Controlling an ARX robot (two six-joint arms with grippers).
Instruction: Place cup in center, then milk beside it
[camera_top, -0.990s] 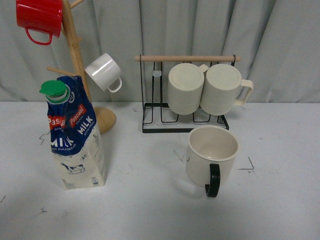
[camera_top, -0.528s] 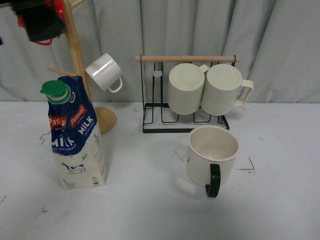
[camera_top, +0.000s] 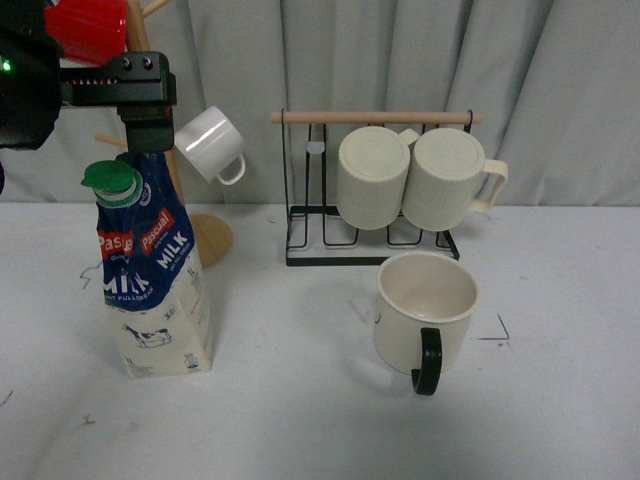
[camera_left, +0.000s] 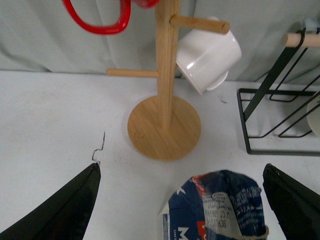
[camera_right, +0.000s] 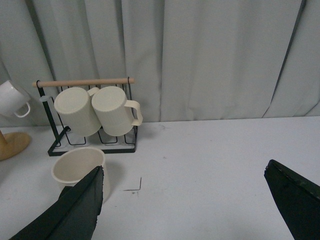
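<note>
The milk (camera_top: 152, 285), a tall carton with a blue and red top and a green cap, stands at the table's left. The cup (camera_top: 424, 312), a wide cream mug with a black handle toward the front, stands right of centre in front of the rack. My left gripper (camera_left: 181, 200) is open and hovers above the milk's top (camera_left: 220, 205), with one finger on each side and clear of it. Its arm (camera_top: 95, 85) shows at the upper left. My right gripper (camera_right: 182, 200) is open and empty above the bare table, to the right of the cup (camera_right: 77, 167).
A wooden mug tree (camera_top: 160, 130) behind the milk holds a red mug (camera_top: 90, 25) and a small white mug (camera_top: 208, 143). A black wire rack (camera_top: 370, 215) at the back holds two ribbed cream mugs (camera_top: 410, 178). A grey curtain hangs behind.
My left arm has come into the front view from the upper left and moved right, over the milk. It now hides part of the red mug. The cup and milk have not moved.
</note>
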